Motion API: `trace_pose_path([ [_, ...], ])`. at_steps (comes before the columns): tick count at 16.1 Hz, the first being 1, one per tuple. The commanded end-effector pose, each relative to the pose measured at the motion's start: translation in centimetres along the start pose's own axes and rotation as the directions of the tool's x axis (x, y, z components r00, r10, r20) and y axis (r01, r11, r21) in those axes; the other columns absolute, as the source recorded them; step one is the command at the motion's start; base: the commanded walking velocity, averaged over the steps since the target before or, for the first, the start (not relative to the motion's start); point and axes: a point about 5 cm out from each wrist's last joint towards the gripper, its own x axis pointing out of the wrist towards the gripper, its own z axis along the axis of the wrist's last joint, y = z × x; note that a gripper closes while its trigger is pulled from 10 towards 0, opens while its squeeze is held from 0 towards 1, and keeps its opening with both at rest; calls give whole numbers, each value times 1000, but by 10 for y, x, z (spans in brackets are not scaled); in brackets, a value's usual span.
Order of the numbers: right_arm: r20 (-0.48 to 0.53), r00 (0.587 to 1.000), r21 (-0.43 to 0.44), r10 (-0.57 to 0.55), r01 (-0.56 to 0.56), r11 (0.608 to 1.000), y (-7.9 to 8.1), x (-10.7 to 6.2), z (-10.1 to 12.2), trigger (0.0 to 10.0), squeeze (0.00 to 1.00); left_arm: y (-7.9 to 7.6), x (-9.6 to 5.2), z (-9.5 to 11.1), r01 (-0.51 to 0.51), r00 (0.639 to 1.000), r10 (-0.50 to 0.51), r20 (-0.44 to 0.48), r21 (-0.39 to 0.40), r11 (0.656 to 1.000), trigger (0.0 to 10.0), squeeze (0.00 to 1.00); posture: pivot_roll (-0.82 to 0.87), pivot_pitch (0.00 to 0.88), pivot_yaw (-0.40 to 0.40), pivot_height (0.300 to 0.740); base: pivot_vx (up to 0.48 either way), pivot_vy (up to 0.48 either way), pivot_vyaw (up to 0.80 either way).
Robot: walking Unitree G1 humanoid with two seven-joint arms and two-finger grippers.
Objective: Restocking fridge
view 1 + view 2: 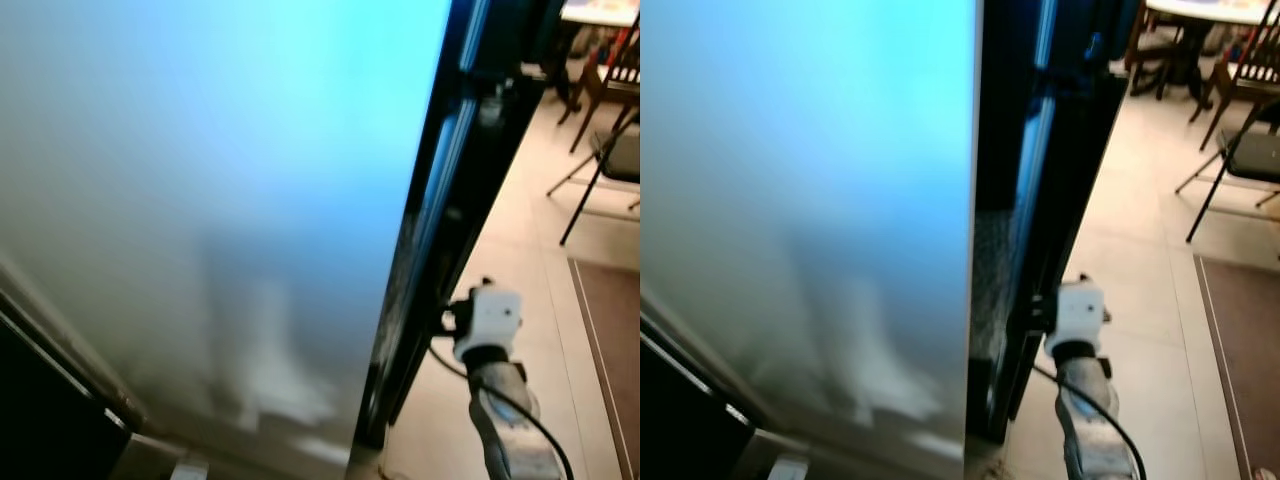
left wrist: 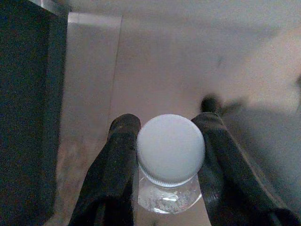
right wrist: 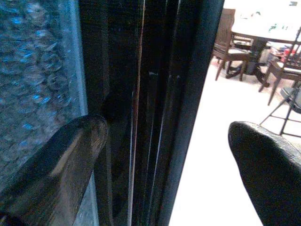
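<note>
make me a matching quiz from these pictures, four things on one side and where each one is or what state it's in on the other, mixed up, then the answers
Things:
1. bottle
2. right tool
3. fridge door
4. folding chair

Places or states:
A. standing on the pale floor, far right
B. open, at the door's dark edge
C. held by its white-capped neck in the left tool
D. pale and glossy, close ahead

Pairs: 1-C, 2-B, 3-D, 4-A

Pale tiled floor (image 1: 520,270) carries a brown rug (image 1: 610,340) and a folding chair (image 1: 610,165).
</note>
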Motion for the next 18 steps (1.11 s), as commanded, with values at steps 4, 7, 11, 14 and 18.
trace_pose_path([
  [4, -8, 1000, 7, -11, 11, 1000, -3, 1, -1, 10000, 0, 1, 0, 1, -1, 1000, 1, -3, 6, 1000, 10000, 0, -132, 0, 18, 740, 0, 0, 0],
  [7, 4, 999, -1, -43, 43, 999, -10, 4, 2, 10000, 0, 1, 0, 1, 0, 1000, 0, -3, 7, 1000, 10000, 0, -131, 0, 16, 740, 0, 0, 0],
  [11, 6, 998, -15, -65, 65, 998, -18, 4, 3, 10000, 0, 1, 0, 1, 2, 1000, -2, -3, 9, 1000, 10000, 0, -133, 0, 16, 740, 0, 0, 0],
  [14, -7, 1000, -6, -18, 18, 1000, -14, 7, 3, 10000, 0, 1, 0, 1, 3, 1000, -3, -2, 7, 1000, 10000, 0, -132, 0, 14, 740, 0, 0, 0],
  [18, -63, 992, -1, 105, -106, 994, 3, 6, -5, 10000, 0, 0, 0, 1, 4, 1000, -4, -4, 5, 1000, 10000, 0, -133, 0, 12, 740, 0, 0, 0],
])
